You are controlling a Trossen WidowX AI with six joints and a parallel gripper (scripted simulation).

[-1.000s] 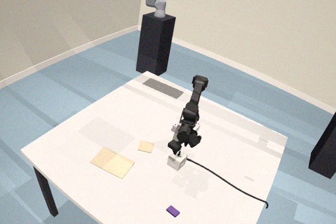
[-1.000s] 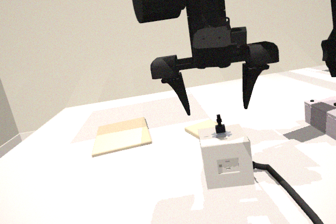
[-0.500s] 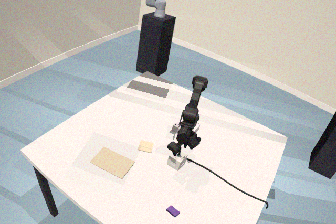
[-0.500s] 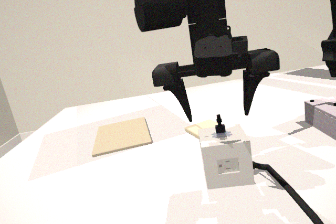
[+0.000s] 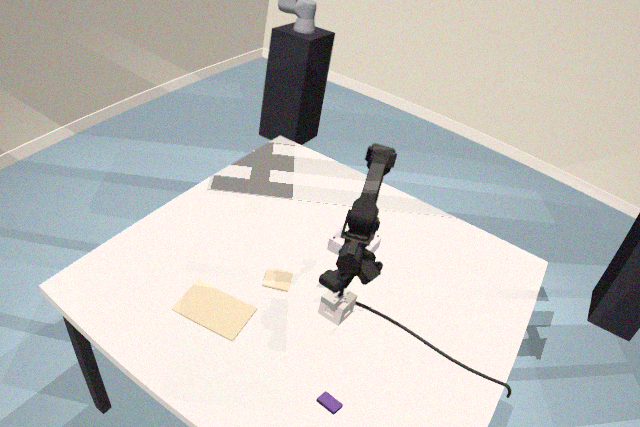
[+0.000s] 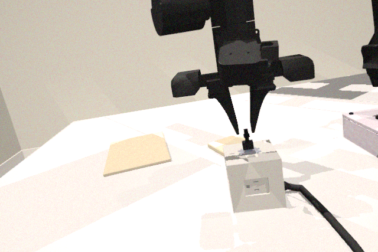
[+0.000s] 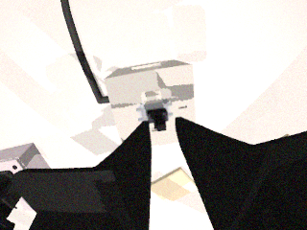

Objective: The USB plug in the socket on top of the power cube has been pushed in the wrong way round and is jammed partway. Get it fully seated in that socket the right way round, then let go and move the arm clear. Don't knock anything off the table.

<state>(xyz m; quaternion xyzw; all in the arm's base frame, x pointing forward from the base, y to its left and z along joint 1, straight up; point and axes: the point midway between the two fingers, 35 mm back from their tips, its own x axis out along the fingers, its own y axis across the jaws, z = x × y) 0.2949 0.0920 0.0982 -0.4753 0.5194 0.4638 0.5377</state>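
The power cube is a pale grey box on the table. The black USB plug stands upright in the socket on its top, its body still above the top face and its thin end pointing up. Its depth in the socket and which way round it is cannot be told. My gripper is partly open, its fingertips narrowly apart, one on each side of the plug's thin upper end in the exterior view. Gaps show beside the plug, and nothing is gripped.
A black cable runs from the cube over the table's edge. A large tan board and a small one lie nearby. A pinkish box stands behind, a purple block in front.
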